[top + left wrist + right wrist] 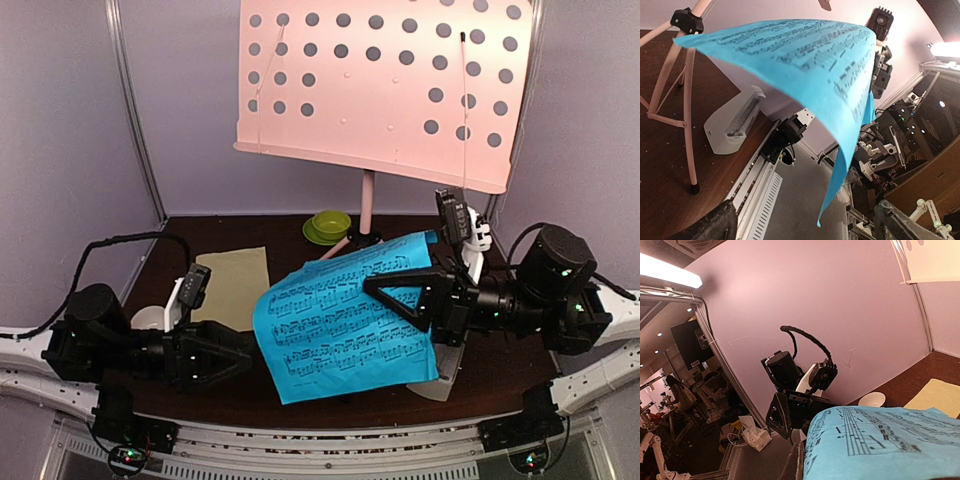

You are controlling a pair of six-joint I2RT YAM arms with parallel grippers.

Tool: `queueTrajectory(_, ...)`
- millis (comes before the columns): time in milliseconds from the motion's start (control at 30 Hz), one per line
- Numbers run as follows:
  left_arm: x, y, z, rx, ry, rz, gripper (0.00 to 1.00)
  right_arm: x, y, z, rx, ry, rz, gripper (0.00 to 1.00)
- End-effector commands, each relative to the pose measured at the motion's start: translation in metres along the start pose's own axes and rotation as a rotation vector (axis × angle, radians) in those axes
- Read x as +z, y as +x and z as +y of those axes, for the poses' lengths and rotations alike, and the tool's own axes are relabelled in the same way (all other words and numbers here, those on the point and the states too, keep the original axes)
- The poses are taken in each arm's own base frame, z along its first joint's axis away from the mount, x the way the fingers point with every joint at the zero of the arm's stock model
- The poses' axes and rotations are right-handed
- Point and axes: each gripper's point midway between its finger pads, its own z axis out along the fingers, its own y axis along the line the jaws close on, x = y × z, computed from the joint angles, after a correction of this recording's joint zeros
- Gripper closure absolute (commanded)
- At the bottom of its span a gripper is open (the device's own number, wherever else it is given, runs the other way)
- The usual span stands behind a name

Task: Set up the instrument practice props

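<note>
My right gripper (385, 290) is shut on the edge of a blue music sheet (340, 315) and holds it above the table; the sheet droops toward the left arm. In the right wrist view the sheet (880, 445) lies over the gripper (807, 465). My left gripper (240, 352) is open and empty just left of the sheet; its wrist view shows the sheet (805, 55) hanging above the wide-spread gripper (810, 220). The pink music stand (380, 80) stands at the back, tripod legs (687, 100) on the table. A pale-yellow sheet (232, 285) lies flat at the left. The white metronome (732, 122) lies at the front right, mostly hidden in the top view (445, 380).
A green cup and saucer (328, 227) sit beside the stand's pole. A small white bowl (148, 318) sits by the left arm and shows in the right wrist view (871, 399). Purple walls close in the back and sides. The table's near edge runs along a metal rail (757, 175).
</note>
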Motion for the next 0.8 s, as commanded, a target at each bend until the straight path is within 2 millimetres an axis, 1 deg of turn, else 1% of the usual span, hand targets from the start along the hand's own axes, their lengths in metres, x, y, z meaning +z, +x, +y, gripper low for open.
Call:
queueTrajectory(0,0.013,-0.039,-0.03,0.005,0.086,-0.06,0.02,0.009,-0.018,0.012,-0.005,-0.046,-0.061,0.94)
queueTrajectory(100,0.026,-0.05,-0.039,0.033,0.103,-0.04,0.02,0.012,-0.02,0.019,0.006,-0.082,-0.061,0.94)
queueTrajectory(200,0.028,-0.069,-0.051,0.063,0.118,-0.079,0.03,0.011,-0.022,0.025,0.037,-0.117,-0.07,0.94)
queueTrajectory(333,0.016,-0.098,-0.06,0.092,0.107,-0.186,0.07,0.005,-0.025,0.03,0.08,-0.146,-0.087,0.93)
queueTrajectory(433,0.003,-0.12,-0.06,0.097,0.085,-0.302,0.14,0.002,-0.024,0.034,0.091,-0.16,-0.084,0.93)
queueTrajectory(500,-0.003,-0.132,-0.066,0.095,0.114,-0.361,0.19,0.003,-0.021,0.035,0.095,-0.163,-0.074,0.92)
queueTrajectory(600,0.002,-0.138,-0.075,0.107,0.14,-0.357,0.27,0.003,-0.019,0.036,0.094,-0.161,-0.068,0.91)
queueTrajectory(667,0.009,-0.138,-0.079,0.119,0.151,-0.333,0.29,0.004,-0.018,0.036,0.089,-0.158,-0.063,0.9)
queueTrajectory(767,0.014,-0.143,-0.086,0.15,0.151,-0.323,0.31,0.005,-0.012,0.037,0.08,-0.163,-0.036,0.87)
